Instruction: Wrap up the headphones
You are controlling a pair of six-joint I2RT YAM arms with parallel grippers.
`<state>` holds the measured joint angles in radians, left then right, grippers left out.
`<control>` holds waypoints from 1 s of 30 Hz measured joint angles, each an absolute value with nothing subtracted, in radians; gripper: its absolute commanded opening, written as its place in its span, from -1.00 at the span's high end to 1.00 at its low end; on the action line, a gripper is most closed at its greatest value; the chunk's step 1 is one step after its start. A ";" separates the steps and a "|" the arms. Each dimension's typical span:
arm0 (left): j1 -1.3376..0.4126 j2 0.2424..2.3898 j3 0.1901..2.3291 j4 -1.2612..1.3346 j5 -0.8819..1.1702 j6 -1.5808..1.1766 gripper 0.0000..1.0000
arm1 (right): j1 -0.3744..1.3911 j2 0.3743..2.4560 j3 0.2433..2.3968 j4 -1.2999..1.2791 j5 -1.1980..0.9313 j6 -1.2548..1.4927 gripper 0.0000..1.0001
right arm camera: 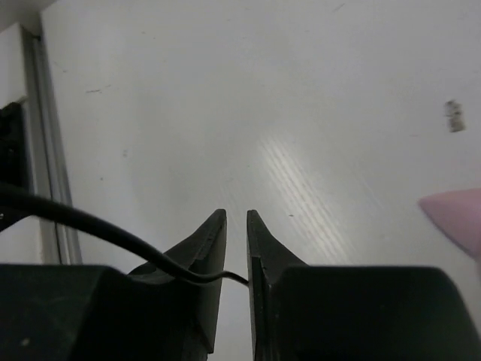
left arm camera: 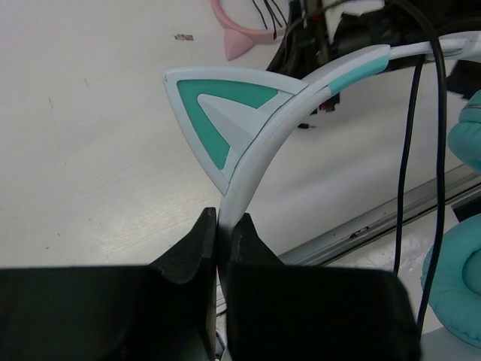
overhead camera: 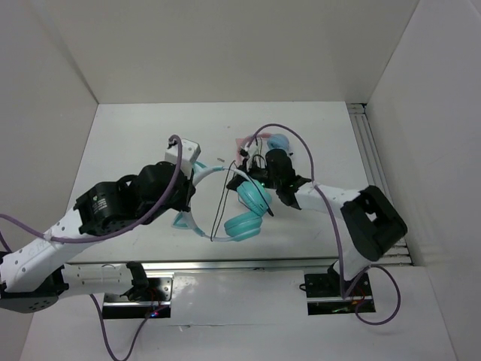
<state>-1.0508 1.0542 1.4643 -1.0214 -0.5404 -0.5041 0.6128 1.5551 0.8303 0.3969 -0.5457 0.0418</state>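
**One gripper holds the cat-ear headphones (overhead camera: 248, 210)**

Top view: the teal earcups hang above mid-table (overhead camera: 135, 143), between both arms.
Left wrist: the left gripper (left arm camera: 223, 219) is clamped on the pale headband (left arm camera: 259, 150), below one ear.
Right wrist: the right gripper (right arm camera: 236, 218) is almost closed, with the thin black cable (right arm camera: 75, 218) between its fingers.

Teal over-ear headphones with padded cups (overhead camera: 254, 197) hang above the middle of the white table (overhead camera: 135, 143), the two cups side by side. Their pale white-blue headband (left arm camera: 252, 165), bearing a teal-centred triangular cat ear (left arm camera: 222, 116), is pinched on edge in the left gripper (left arm camera: 224, 218). Their thin black cable (overhead camera: 222, 199) slants beside the cups and passes between the fingers of the right gripper (right arm camera: 236, 218)
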 measured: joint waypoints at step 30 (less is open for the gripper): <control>-0.982 1.046 1.526 -1.148 -0.839 -0.814 1.00 | 0.673 2.074 0.722 1.039 -0.678 0.400 1.00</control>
